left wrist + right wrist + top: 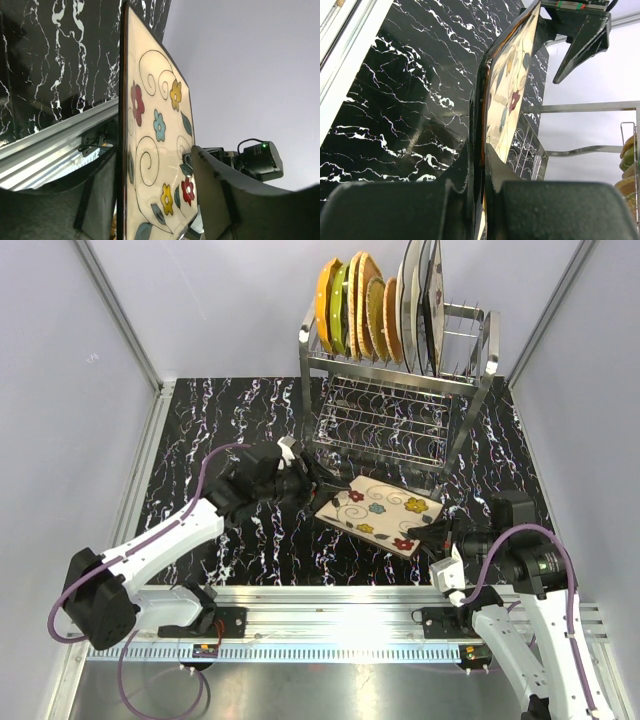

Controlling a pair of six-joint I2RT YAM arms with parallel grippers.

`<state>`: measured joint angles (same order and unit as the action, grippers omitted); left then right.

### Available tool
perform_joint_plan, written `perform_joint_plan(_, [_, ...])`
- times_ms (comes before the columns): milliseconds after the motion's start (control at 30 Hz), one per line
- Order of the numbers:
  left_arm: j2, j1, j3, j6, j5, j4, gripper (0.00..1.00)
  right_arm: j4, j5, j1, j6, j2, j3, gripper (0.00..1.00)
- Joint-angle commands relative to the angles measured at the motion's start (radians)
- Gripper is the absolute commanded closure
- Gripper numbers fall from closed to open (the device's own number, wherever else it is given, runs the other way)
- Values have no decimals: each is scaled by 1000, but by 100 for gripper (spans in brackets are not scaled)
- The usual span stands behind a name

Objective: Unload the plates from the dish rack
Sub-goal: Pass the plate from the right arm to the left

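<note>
The square plate point(380, 515) is beige with black swirls and red, yellow and blue flowers. The table point(250, 540) is black, veined white. The rack point(400, 410) is shiny steel, holding an orange plate point(325, 300), green plate point(339, 305), tan wicker plates point(372, 310) and white plates point(410, 300).

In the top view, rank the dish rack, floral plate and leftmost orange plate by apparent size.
1. dish rack
2. floral plate
3. orange plate, seen nearly edge-on and farther off; true size unsure.

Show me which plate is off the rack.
The square beige floral plate, pinched by the right gripper; the other plates stand in the steel wire rack.
</note>
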<state>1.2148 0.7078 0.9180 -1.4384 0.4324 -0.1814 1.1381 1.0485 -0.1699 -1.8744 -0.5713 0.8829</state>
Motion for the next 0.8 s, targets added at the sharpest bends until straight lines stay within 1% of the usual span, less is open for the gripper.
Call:
perform_joint_plan(0, [15,9,5,9,63,91,47,-235,166,-2,-100,17,25,100])
perform_joint_plan(133, [29,18,2,16,75,97,53,-244,162,-2,-97,21,14,100])
perform_joint_plan(333, [46,25,-2,29,111,140,59,-256,160,-2,-92,22,2,100])
perform_joint_plan(533, [65,30,1,44,137,161,70,-259,160,-2,-92,28,-18,100])
perform_joint_plan(567, [68,32,2,47,141,164,72,-259,160,-3,-91,31,-19,100])
perform_joint_plan(600, [71,32,-2,49,150,177,79,-261,162,-2,-91,33,-22,100])
perform_joint_plan(667, [74,32,-8,53,160,178,88,-262,163,-2,-86,36,-27,100])
perform_joint_plan(700, [77,32,-16,56,167,206,100,-264,163,-2,-83,37,-33,100])
perform_joint_plan(767, [77,32,-24,59,174,218,100,-273,166,-2,-68,48,-39,99])
